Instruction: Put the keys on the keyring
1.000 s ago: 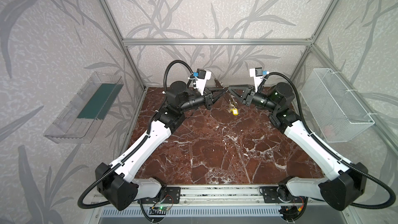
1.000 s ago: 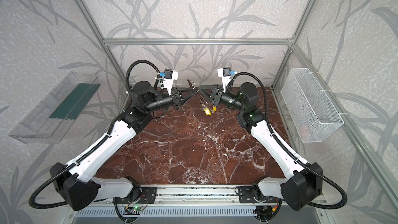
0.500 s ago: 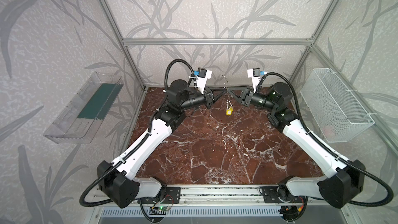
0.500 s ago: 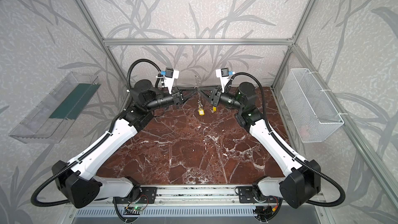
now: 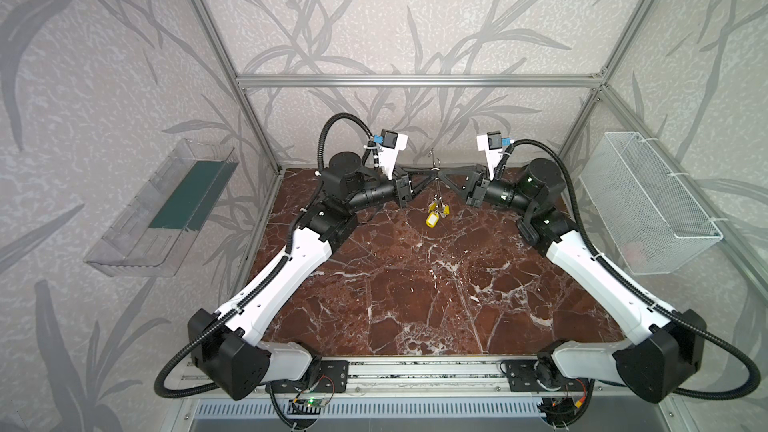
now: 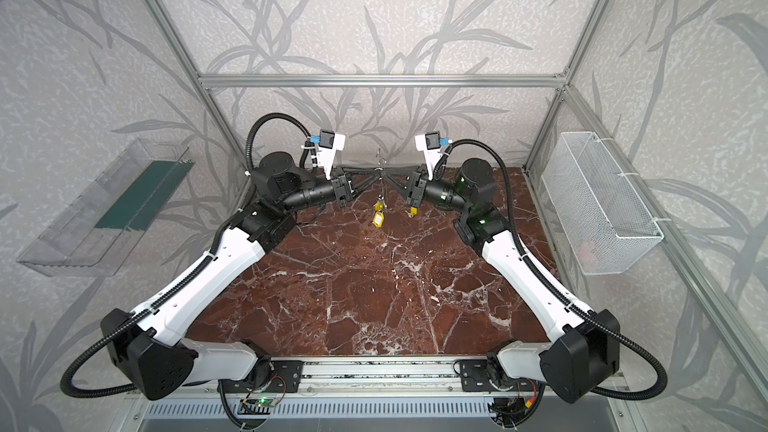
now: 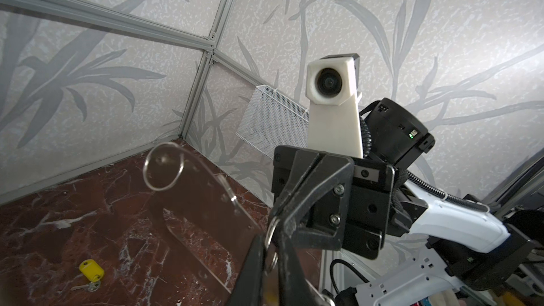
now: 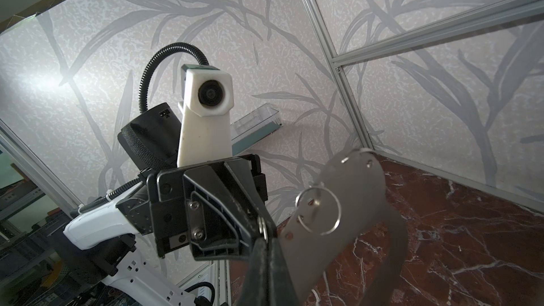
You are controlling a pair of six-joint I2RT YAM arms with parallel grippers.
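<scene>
Where my tips meet in mid-air, my right gripper [image 7: 274, 218] clamps the keyring [image 8: 362, 198] by its edge; my left gripper [image 8: 261, 221] brackets a small ring [image 7: 268, 232], grip indeterminate. Yellow keys [image 6: 378, 220]: apparently two hanging beneath, one on the marble table [image 5: 415, 284]. Leaf-patterned walls [image 5: 415, 14]: one wire basket [image 5: 648, 205], one clear tray [image 5: 166, 209].

White link shells [image 5: 307, 259], black joint housings [image 5: 232, 361], corrugated black cables [image 8: 176, 45], white camera mounts [image 7: 334, 119], silver screws [image 7: 339, 189].

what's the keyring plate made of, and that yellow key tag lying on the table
The keyring looks like metal: silvery-grey, thin and flat, with a dull sheen. The yellow key tag is probably plastic: smooth, opaque, with rounded corners. The ring on it looks metallic.
</scene>
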